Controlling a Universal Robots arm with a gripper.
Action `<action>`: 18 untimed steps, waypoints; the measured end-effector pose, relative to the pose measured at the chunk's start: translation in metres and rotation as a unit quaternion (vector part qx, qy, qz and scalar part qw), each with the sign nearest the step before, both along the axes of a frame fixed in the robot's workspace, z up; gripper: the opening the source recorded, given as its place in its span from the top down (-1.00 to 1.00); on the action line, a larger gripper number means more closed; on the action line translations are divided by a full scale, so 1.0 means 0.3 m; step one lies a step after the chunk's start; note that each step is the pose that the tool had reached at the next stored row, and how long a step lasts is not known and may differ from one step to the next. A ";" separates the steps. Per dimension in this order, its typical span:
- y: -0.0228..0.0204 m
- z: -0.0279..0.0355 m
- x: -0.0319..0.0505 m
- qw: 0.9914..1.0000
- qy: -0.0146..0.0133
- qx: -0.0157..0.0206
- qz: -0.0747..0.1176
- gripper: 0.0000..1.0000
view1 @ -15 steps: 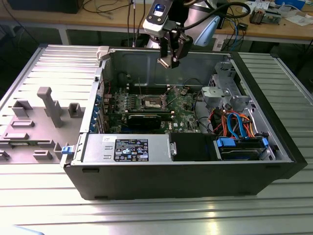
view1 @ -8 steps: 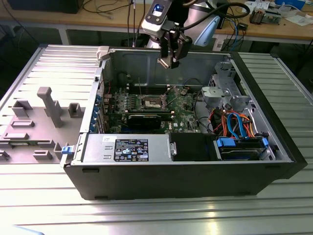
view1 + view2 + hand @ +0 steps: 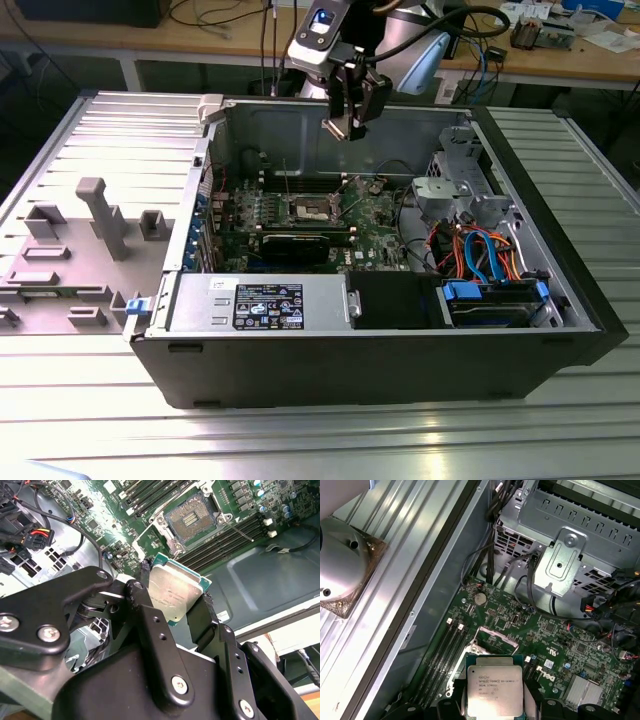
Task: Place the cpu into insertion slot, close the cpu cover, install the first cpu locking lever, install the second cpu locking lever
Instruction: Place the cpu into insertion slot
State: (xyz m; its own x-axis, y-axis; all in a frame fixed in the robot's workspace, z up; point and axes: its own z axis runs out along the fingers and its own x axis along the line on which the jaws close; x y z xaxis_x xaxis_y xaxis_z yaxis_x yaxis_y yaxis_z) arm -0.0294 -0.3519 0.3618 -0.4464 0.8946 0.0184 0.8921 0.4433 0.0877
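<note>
One cpu [image 3: 175, 592], clamped in my pincer [image 3: 172, 599], raised well clear of the bare insertion slot [image 3: 192, 517]; zero of four task steps completed, placement under way, I judge.

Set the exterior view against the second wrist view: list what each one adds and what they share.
Exterior view adds: the whole open computer case, its labelled power supply, blue cables, and a grey fixture at the exterior view's left. Second wrist view adds: the cpu seen close, its edges clamped. Shared: the gripper, the green circuit board and the open insertion slot with no chip in it.
</note>
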 end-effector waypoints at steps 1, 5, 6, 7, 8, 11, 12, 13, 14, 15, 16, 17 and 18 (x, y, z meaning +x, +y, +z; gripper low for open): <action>0.000 0.000 0.000 1.000 0.000 0.000 0.000 -0.08; 0.000 0.000 0.000 1.000 0.000 0.000 -0.011 -0.08; 0.000 0.000 0.000 1.000 0.000 0.000 -0.014 -0.08; 0.000 0.000 -0.002 1.000 0.000 0.000 -0.016 -0.08; 0.000 0.000 -0.005 1.000 0.000 0.000 -0.017 -0.08; 0.000 0.000 -0.014 1.000 0.000 0.000 -0.018 -0.08; 0.000 0.000 -0.014 1.000 0.000 0.000 -0.020 -0.08; 0.000 0.000 -0.014 1.000 0.000 0.000 -0.024 -0.08; 0.000 0.000 -0.015 1.000 0.000 0.000 -0.028 -0.08; 0.000 0.000 -0.014 0.999 0.000 0.000 -0.034 -0.08; 0.000 -0.001 -0.014 0.999 0.000 0.000 -0.043 -0.08; 0.000 -0.001 -0.014 0.999 0.000 0.000 -0.051 -0.08; 0.000 -0.001 -0.014 0.998 0.000 0.000 -0.057 -0.08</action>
State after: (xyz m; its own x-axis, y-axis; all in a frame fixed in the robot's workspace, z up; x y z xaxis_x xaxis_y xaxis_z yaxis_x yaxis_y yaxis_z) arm -0.0337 -0.3519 0.3614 -0.3417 0.9396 0.0184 0.9367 0.3390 0.0877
